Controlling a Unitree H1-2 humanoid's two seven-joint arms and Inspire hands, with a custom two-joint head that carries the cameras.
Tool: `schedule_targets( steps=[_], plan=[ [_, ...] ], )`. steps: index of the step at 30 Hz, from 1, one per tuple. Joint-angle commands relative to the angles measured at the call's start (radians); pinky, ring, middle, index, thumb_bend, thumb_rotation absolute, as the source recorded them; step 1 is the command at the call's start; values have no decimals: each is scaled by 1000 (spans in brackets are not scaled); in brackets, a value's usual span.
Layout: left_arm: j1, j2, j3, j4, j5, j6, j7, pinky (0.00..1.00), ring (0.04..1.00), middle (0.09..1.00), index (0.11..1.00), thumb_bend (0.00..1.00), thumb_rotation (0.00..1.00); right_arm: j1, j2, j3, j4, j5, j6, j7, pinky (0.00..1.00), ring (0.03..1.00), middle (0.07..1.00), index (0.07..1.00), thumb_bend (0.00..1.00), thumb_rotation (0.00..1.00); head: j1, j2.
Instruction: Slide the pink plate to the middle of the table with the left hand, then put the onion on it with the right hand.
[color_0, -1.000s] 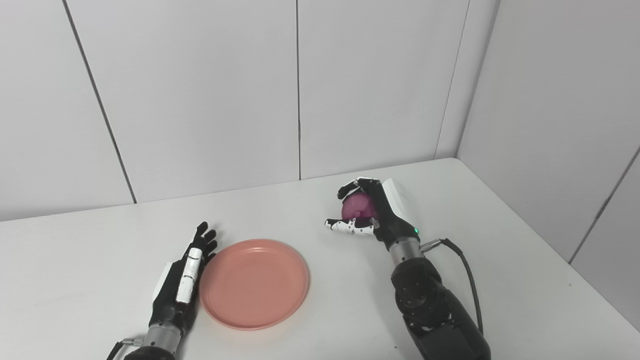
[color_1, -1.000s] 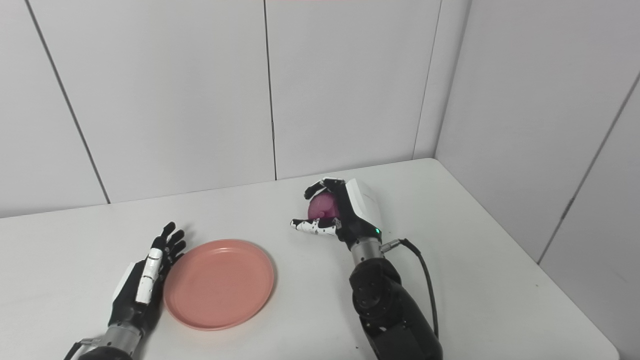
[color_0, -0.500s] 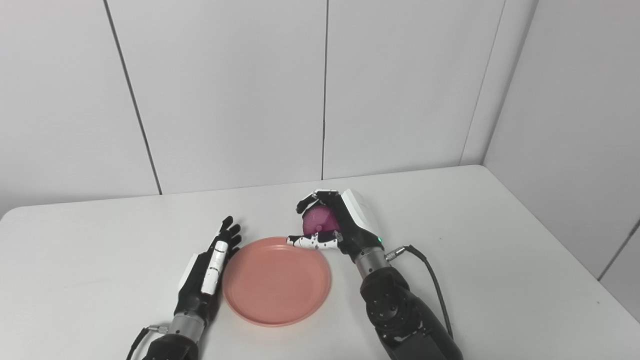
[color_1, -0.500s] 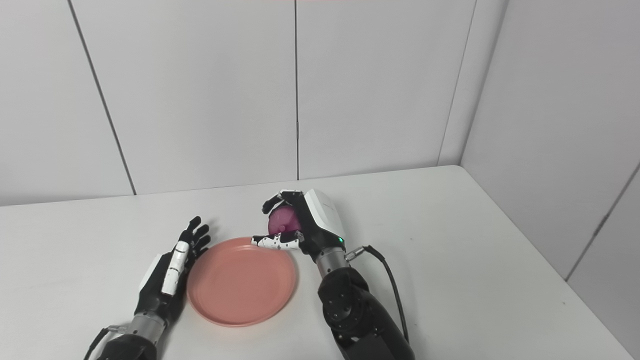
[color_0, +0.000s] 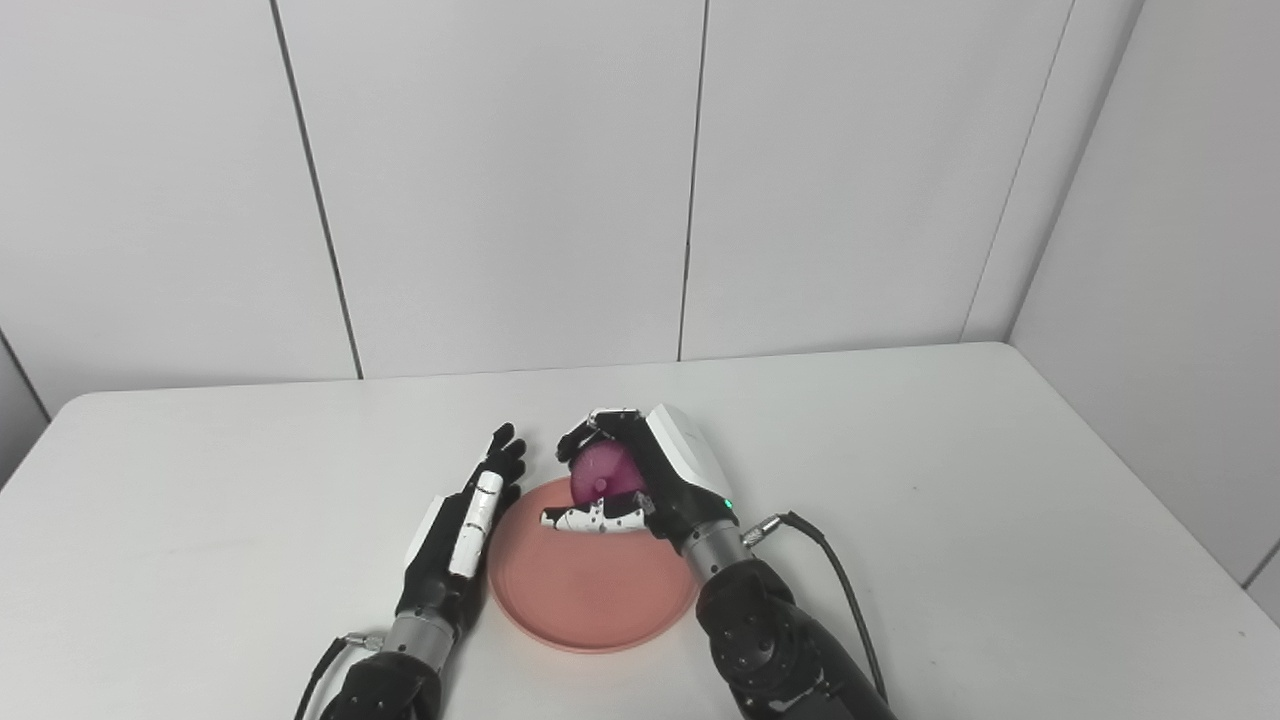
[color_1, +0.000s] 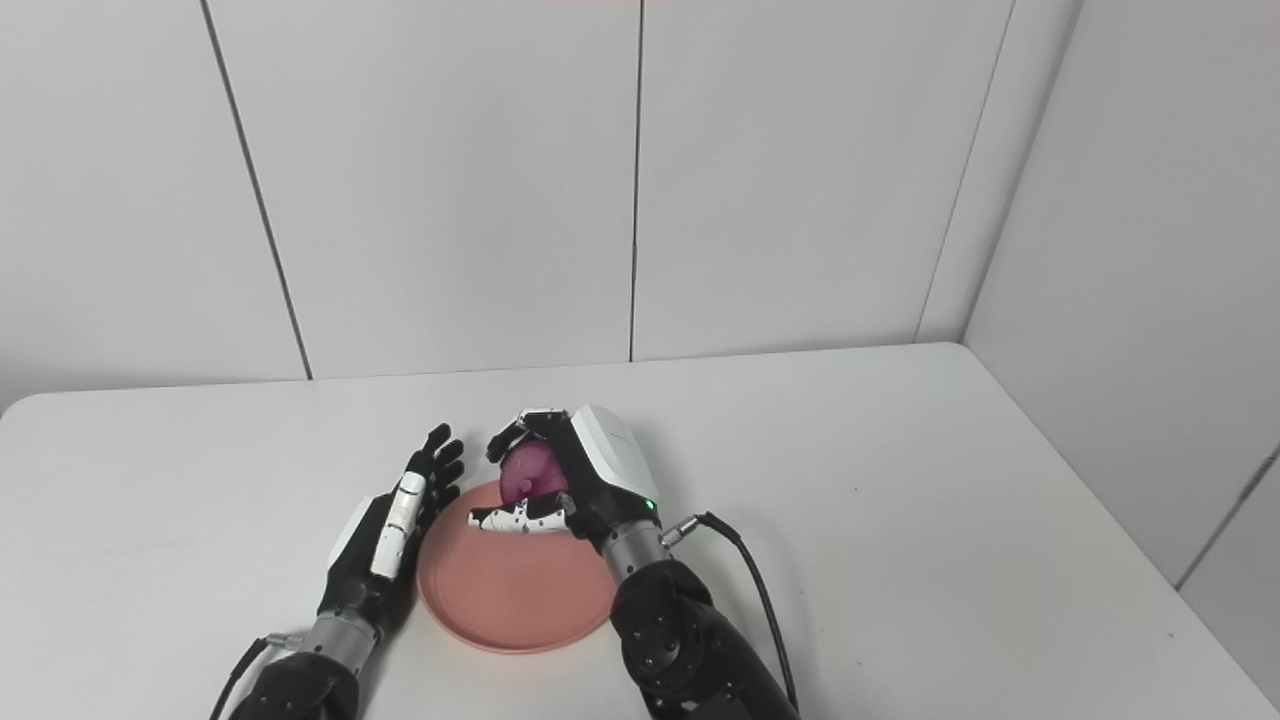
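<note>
Left eye view. White tabletop (color_0: 950, 480), grey panelled walls behind and to the right. Pink plate (color_0: 590, 600) lies flat near the front edge, about mid-width of the tabletop. Left robot hand (color_0: 462, 525) lies edge-on along the plate's 9 o'clock rim, fingers straight, close together and pointing to 12 o'clock, holding nothing; whether it touches the rim or sits just beside it, cannot tell. Right robot hand (color_0: 640, 480) is raised over the plate's 12 o'clock part, fingers curled over the top of a purple onion (color_0: 598, 472), thumb stretched out beneath it toward 9 o'clock. The onion is clamped in that hand, clear of the plate. A black cable (color_0: 850, 600) loops from the right wrist down toward 5 o'clock.

Right eye view. Same layout from slightly to the right. Plate (color_1: 510, 600) flat, with the left robot hand (color_1: 395, 525) flat-fingered along its 9 o'clock side. Right robot hand (color_1: 570, 480) closed around the onion (color_1: 528, 470), held above the plate's far rim. Green light shows at the right wrist.
</note>
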Motion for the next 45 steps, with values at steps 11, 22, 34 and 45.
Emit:
schedule_targets(
  steps=[11,22,34,45],
  plan=[
    [-40,-16,3,-28,-11,-45,7,976,988,987,979,602,1000,-36,4,31,86,-27,-151,-22,192,349,449,527,503,0,5,2],
    [-43,-10,5,-34,6,-28,25,972,979,978,974,600,1000,-24,-10,35,96,-55,-155,-11,235,362,455,533,505,0,1,3],
    [-46,-5,6,-29,-6,-34,18,974,984,985,979,613,1000,0,-7,34,74,-52,-165,-12,448,510,487,512,517,0,0,1],
    [-46,0,-8,-33,33,-35,31,947,980,985,981,628,1000,19,-27,34,33,-41,-212,4,644,703,732,726,640,650,-1,1]
  ],
)
